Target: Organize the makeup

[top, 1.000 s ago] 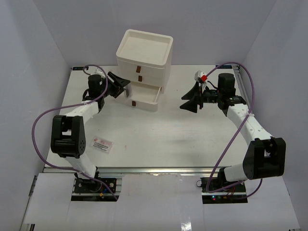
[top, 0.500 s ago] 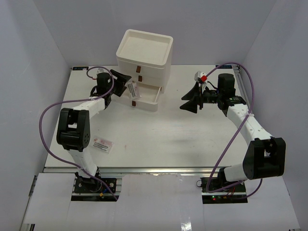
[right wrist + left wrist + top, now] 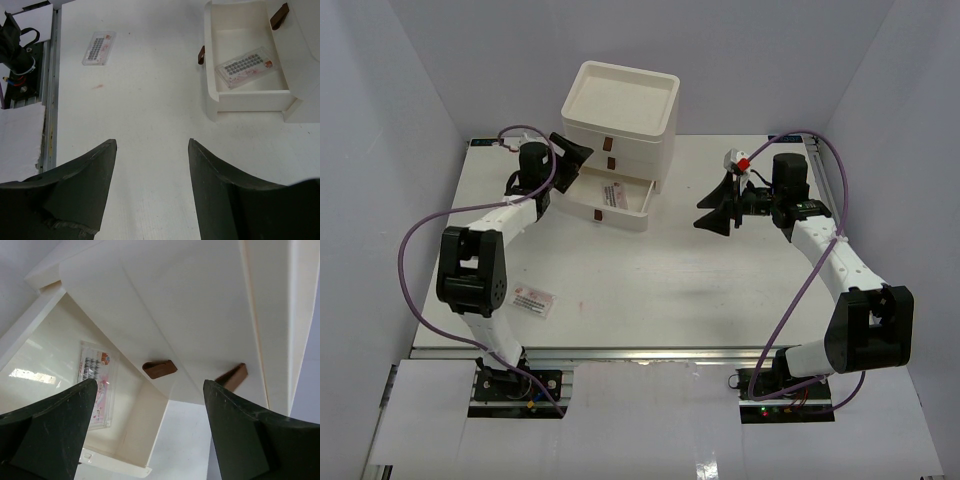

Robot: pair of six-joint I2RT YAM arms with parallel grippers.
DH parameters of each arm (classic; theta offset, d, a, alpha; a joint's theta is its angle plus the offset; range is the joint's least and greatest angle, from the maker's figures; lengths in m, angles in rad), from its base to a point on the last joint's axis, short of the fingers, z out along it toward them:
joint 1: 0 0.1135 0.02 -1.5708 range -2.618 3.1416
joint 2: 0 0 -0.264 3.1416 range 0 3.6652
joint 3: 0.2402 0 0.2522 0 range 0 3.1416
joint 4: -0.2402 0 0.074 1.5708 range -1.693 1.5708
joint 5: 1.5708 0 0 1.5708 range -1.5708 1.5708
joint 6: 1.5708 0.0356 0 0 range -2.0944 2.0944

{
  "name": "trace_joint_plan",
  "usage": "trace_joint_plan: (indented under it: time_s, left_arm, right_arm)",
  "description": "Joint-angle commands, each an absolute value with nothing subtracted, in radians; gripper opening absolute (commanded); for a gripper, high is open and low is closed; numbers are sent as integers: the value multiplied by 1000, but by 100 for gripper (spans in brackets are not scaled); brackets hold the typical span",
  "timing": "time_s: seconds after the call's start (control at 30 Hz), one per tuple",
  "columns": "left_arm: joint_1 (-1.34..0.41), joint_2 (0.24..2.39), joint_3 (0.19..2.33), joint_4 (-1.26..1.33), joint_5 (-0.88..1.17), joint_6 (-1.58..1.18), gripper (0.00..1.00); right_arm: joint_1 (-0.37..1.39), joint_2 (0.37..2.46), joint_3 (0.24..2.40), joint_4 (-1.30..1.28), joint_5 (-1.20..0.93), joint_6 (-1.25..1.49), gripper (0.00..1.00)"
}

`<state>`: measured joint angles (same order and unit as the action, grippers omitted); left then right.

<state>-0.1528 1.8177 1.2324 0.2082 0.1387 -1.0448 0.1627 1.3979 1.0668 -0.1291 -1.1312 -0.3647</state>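
One flat white packet with red print [image 3: 613, 195] lies inside the open bottom drawer [image 3: 592, 210]. It also shows in the left wrist view [image 3: 95, 385] and the right wrist view [image 3: 245, 67]. A second flat packet [image 3: 533, 300] lies on the table at the front left, seen also in the right wrist view [image 3: 99, 48]. My left gripper [image 3: 572, 166] is open and empty, just left of the drawer chest above the open drawer [image 3: 150, 385]. My right gripper [image 3: 706, 212] is open and empty over bare table right of the drawer [image 3: 152, 142]. No sponges or tubes are in view.
The cream drawer chest [image 3: 620, 110] stands at the back middle with a tray top and brown handles [image 3: 159, 369]. Its bottom drawer sticks out toward the front. White walls close the sides and back. A metal rail [image 3: 620, 352] runs along the near table edge.
My left gripper carried the packet over the open drawer, let it go and drew back a little. The packet now lies in the drawer. The right arm has not moved.
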Motion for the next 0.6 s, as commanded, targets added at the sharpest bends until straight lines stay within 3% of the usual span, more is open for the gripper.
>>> trace_joint_plan:
  time_s: [0.0, 0.13, 0.3, 0.43, 0.57]
  left_arm:
    - [-149, 1632, 1200, 240, 178, -867, 98]
    - [-133, 1464, 1056, 283, 332, -744, 98]
    - [-128, 1097, 854, 187, 511, -443, 98]
    - [-126, 706, 734, 69, 389, -284, 98]
    - [-130, 544, 767, -120, 189, -212, 98]
  right_arm:
    - [164, 1389, 1074, -171, -1185, -431, 66]
    - [219, 1403, 1087, -225, -1165, -488, 67]
    - [478, 1510, 1192, -320, -938, -555, 67]
    - [677, 1715, 1367, -390, -783, -535, 68]
    - [857, 1923, 1591, -435, -605, -447, 68]
